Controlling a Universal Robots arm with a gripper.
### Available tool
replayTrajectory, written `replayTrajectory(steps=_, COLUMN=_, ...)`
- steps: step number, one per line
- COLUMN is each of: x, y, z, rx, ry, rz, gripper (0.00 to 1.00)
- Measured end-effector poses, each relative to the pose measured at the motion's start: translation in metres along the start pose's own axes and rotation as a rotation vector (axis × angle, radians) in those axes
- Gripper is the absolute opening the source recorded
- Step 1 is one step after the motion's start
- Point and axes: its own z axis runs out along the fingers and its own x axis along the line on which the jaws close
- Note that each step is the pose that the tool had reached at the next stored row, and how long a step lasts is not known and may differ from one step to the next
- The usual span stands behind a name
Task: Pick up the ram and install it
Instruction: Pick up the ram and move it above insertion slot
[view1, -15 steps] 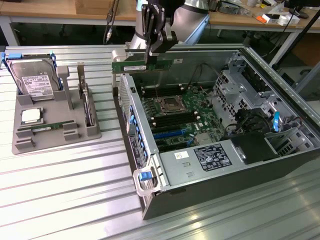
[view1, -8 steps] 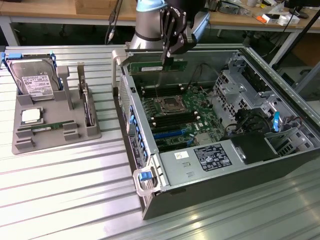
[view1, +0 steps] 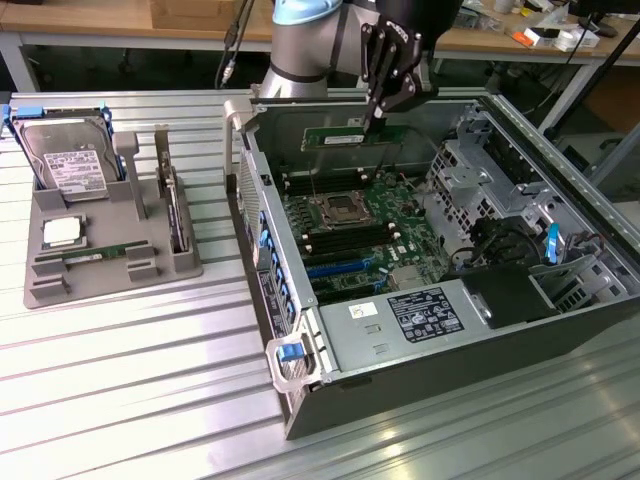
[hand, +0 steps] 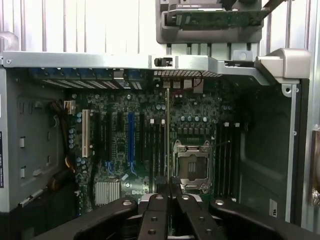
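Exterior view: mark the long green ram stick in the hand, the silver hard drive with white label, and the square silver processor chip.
long green ram stick (view1: 335, 138): exterior view, mid-board.
silver hard drive (view1: 66, 160): exterior view, top face.
square silver processor chip (view1: 62, 232): exterior view, lid centre.

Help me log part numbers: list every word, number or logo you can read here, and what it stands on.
No text here can be read for certain.
Hard drive, white label: print too small to read.
Black label on the computer case: blurred.
White sticker beside it: blurred.
Ram above the case: no legible print.
Motherboard markings: too small to read.
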Motion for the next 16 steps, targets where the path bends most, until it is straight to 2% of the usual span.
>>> replayTrajectory(steps=6, x=0.001, y=-0.0353, z=0.0027, rx=-0.0006, ry=0.0002, rz=0.000, gripper=0.12)
replayTrajectory(steps=16, x=0.002, y=-0.0830, z=0.0045, rx=-0.0010, ry=-0.0001, rz=0.000, gripper=0.12)
